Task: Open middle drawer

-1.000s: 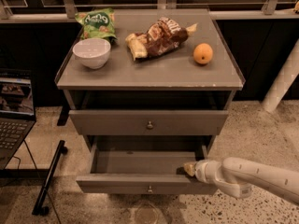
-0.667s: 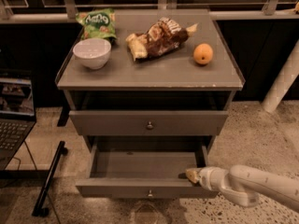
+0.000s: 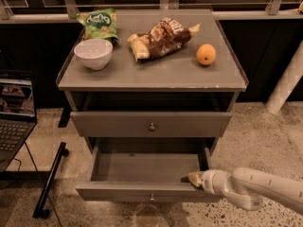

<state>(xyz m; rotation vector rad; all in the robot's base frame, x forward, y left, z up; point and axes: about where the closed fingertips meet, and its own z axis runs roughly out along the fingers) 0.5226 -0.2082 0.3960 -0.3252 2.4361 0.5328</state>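
Observation:
The grey cabinet (image 3: 151, 82) has an upper drawer (image 3: 113, 124) with a round metal knob, standing slightly out. Below it the middle drawer (image 3: 142, 167) is pulled well out toward me. It is a wide shallow empty box, with its flat grey front (image 3: 118, 192) and small knob (image 3: 151, 196) at the bottom of the view. My gripper (image 3: 193, 179) is at the right end of this drawer's front rim, on the end of my white arm (image 3: 255, 190), which comes in from the lower right. Any lower drawer is hidden under the open one.
On the cabinet top are a white bowl (image 3: 93, 53), a green chip bag (image 3: 98, 23), a brown snack bag (image 3: 161, 37) and an orange (image 3: 206, 54). A laptop (image 3: 14, 112) sits at the left and a black bar (image 3: 49, 181) lies on the floor. A white post (image 3: 286, 82) stands at the right.
The middle drawer has slid a little further out toward me. My gripper has moved forward with its front rim.

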